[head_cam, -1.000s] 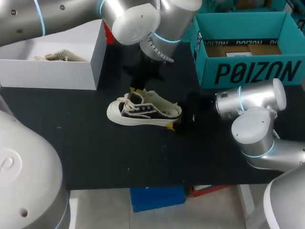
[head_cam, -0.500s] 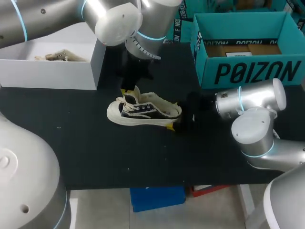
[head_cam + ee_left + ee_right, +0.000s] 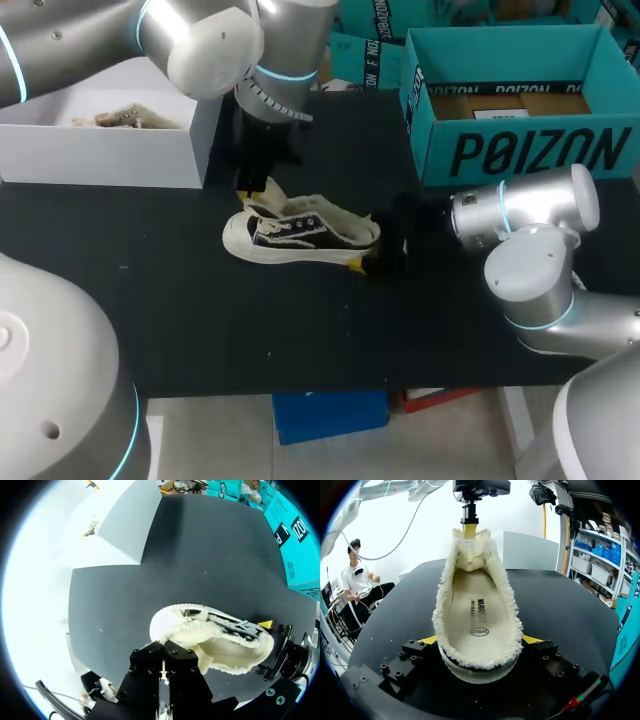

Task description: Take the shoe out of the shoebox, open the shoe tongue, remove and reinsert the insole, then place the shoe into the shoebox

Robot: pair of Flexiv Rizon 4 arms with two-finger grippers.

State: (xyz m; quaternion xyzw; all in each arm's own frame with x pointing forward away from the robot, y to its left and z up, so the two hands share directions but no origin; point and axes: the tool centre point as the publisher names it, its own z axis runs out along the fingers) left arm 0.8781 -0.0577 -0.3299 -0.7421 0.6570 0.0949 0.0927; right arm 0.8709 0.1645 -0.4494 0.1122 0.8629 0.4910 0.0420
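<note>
A low cream-and-black shoe [image 3: 300, 235] lies on its sole on the black table, toe to the left. My left gripper [image 3: 252, 188] hangs above the laces and is shut on the fleecy tongue [image 3: 470, 550], which it holds drawn up and toward the toe. In the left wrist view the gripper [image 3: 163, 672] shows closed fingers on the shoe's tongue. My right gripper [image 3: 372, 262] is at the heel, one yellow tip on each side of it [image 3: 480, 642], gripping the shoe [image 3: 477, 680]. The cream insole [image 3: 477, 610] lies flat inside. The teal shoebox [image 3: 520, 150] stands open at the back right.
A white box [image 3: 100, 160] stands at the back left with another pale shoe [image 3: 120, 118] in it. A smaller teal box [image 3: 365, 55] is at the back middle. Bare black table lies in front of the shoe, toward the near edge.
My left arm has moved left, toward the toe, with the tongue in its grip, folding it forward. The shoe and the right arm have stayed put.
</note>
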